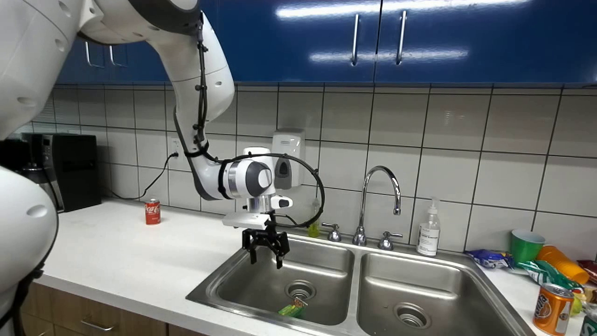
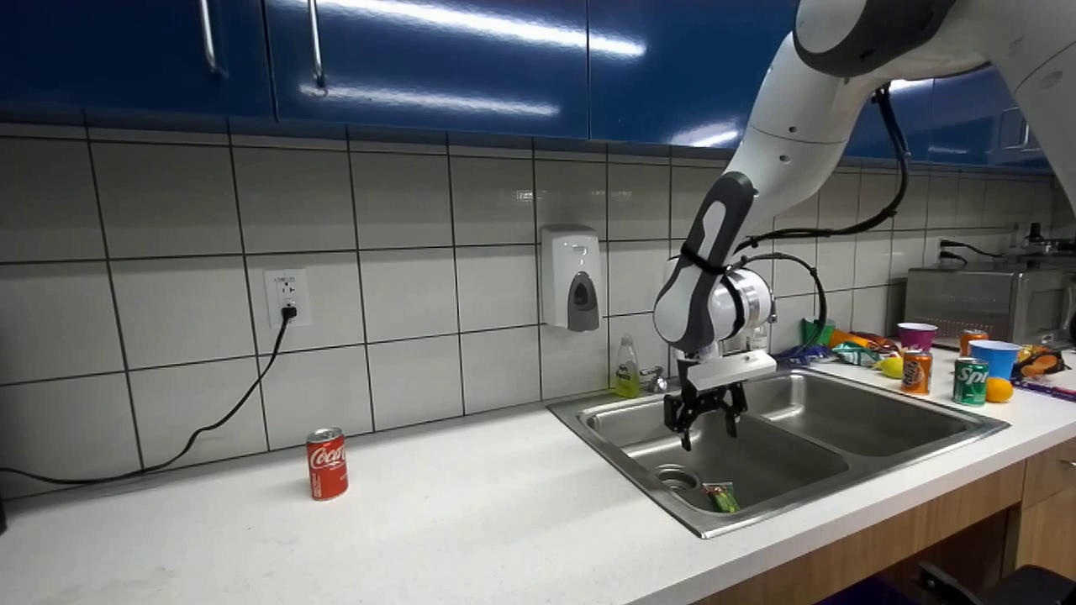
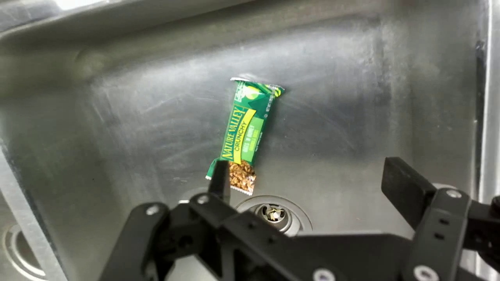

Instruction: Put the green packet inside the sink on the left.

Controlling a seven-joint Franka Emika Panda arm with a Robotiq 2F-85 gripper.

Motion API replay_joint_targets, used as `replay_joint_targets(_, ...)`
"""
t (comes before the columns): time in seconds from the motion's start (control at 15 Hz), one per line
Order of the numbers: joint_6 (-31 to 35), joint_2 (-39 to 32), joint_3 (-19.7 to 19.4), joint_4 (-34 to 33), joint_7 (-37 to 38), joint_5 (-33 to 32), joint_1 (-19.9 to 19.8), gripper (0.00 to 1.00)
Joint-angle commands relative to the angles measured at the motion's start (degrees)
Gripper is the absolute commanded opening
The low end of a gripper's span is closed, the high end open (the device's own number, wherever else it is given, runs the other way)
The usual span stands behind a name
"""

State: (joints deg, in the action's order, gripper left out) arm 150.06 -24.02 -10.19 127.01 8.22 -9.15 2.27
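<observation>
Lying on the floor of the left basin [image 3: 332, 125], on the front side of the drain [image 3: 273, 214], the packet [image 3: 246, 125] is, by my reckoning, already where it's wanted. Its long axis runs roughly front to back, a bit askew, the granola-print end stopping just short of the drain. Well above hangs the gripper [image 1: 266, 261], spread wide with nothing pinched. From the gripper, then, the packet lies down and off toward the divider [image 1: 354, 289], nearer the finger [image 3: 221, 177] on that side; whether it's also a touch forward of plumb, I can't tell. The wrist view lays that finger across the granola end, yet both exterior views show clear air between. The jaws' closing line is near square to the packet's length, so they would take its narrow width, though I see no call for that. Going straight up seems the sensible move, minding the faucet [image 1: 362, 210] standing behind.
</observation>
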Motion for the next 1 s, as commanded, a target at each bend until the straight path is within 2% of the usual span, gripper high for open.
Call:
replay_joint_targets(0.0,-2.0,7.3,1.4,6.7,-0.6,-2.8,1.5,1.0)
replay_joint_targets(0.6,-3.6,17.0,8.6,16.6,-0.9,-3.4,4.5,1.0)
replay_joint_targets(0.67,-1.8,12.7,8.1,13.6,0.1,-3.4,3.7,1.0)
replay_joint_targets(0.93,-2.2,15.0,9.3,15.6,0.1,-3.4,4.0,1.0)
